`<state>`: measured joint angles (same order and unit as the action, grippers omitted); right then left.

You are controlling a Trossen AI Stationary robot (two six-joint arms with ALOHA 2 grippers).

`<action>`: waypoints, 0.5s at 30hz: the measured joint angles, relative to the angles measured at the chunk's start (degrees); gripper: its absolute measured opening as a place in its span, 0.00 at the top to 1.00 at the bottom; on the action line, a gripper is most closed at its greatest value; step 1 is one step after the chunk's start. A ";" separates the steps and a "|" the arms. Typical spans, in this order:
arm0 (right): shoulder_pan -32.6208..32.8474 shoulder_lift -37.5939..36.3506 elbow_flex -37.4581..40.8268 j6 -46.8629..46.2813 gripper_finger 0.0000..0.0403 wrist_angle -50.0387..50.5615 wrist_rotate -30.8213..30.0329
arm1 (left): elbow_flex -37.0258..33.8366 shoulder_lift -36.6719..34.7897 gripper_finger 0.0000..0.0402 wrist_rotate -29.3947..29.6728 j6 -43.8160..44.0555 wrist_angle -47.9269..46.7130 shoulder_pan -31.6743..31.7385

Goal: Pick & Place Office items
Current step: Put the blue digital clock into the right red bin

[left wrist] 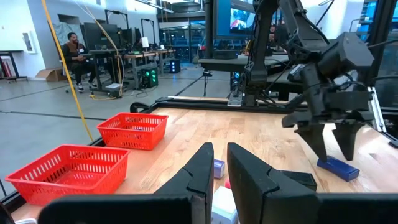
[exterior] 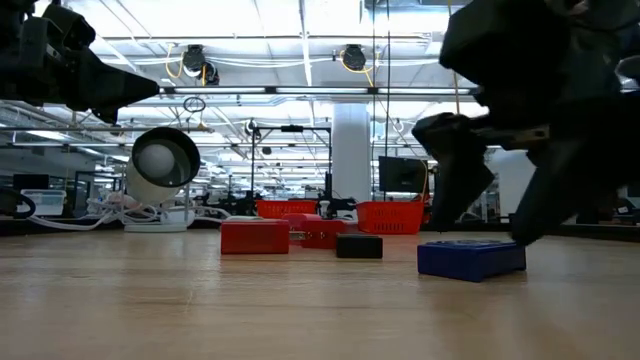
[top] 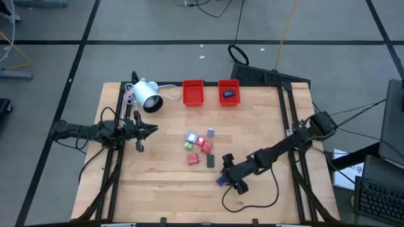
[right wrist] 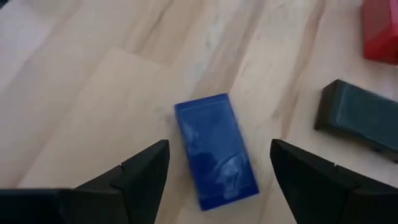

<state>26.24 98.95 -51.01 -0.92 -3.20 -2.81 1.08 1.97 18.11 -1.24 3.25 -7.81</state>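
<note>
- The pale, grained wooden table (top: 158, 183) carries everything.
- The right gripper (right wrist: 217, 171), with matte black fingers (right wrist: 140, 171) spread wide and empty, hangs over the block.
- The left gripper (left wrist: 214, 171), pinched together and empty, waits apart.
- The small glossy blue rectangular block (right wrist: 216, 151) lies flat between the right fingertips, untouched.

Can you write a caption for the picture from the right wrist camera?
Open right gripper hovering over a blue block on the wooden table, black block nearby.

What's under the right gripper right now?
A blue block lies flat on the wooden table, below the right gripper, whose open fingers straddle it without touching. From overhead the gripper hides most of the block.
</note>
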 joint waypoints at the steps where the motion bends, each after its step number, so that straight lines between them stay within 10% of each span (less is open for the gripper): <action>1: -0.30 0.31 -0.03 0.23 0.33 -0.08 0.01 | 0.00 0.00 0.88 0.00 0.00 0.01 0.00; 15: -2.23 1.97 -0.03 2.75 0.37 3.52 2.95 | 0.00 0.01 0.88 0.00 -0.01 0.00 0.01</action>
<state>24.01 100.92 -51.05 1.83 0.32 0.14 1.08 1.98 18.11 -1.25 3.25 -7.80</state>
